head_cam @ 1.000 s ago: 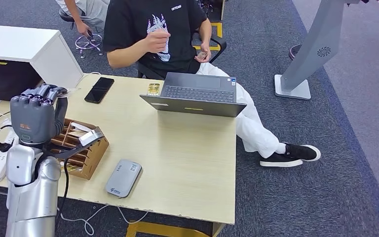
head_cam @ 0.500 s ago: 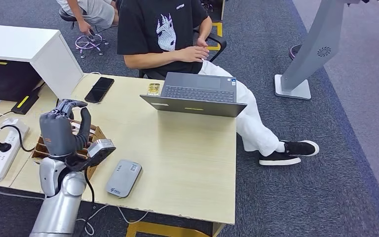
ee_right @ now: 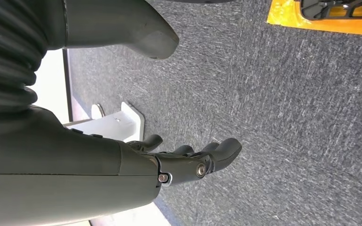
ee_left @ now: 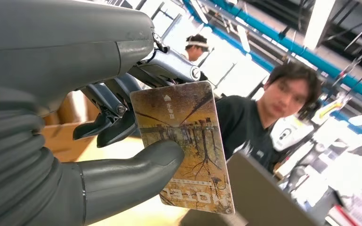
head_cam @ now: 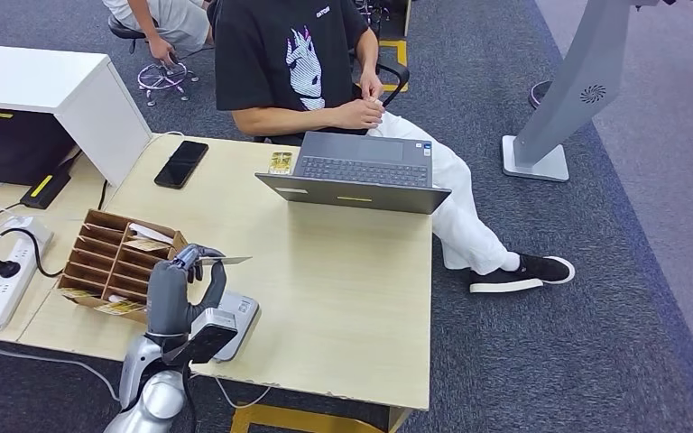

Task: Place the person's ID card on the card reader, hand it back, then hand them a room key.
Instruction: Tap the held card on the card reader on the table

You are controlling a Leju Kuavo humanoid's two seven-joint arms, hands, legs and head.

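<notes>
My left hand [head_cam: 183, 290] hovers over the table's front edge, just above the grey card reader [head_cam: 240, 310], and partly hides it. It pinches a room key card [head_cam: 226, 261] with its flat side toward the person. In the left wrist view the key card [ee_left: 185, 146] shows a yellow-brown tree picture and the word HOTEL, held between thumb [ee_left: 136, 165] and fingers. The person [head_cam: 296, 63] in a black T-shirt sits behind the laptop with both hands together at the lap. A small yellowish card [head_cam: 281, 162] lies beside the laptop. My right hand [ee_right: 188, 160] hangs over grey carpet, holding nothing.
A wooden card organiser [head_cam: 115, 262] with several slots stands left of my hand. An open laptop [head_cam: 356, 173] and a black phone [head_cam: 180, 164] lie at the table's far side. A power strip [head_cam: 4, 271] sits at the left. A second person [head_cam: 158, 23] sits behind.
My left hand has come down from above the organiser and moved right toward the card reader, holding the key card. The person lowered the raised hand to the lap.
</notes>
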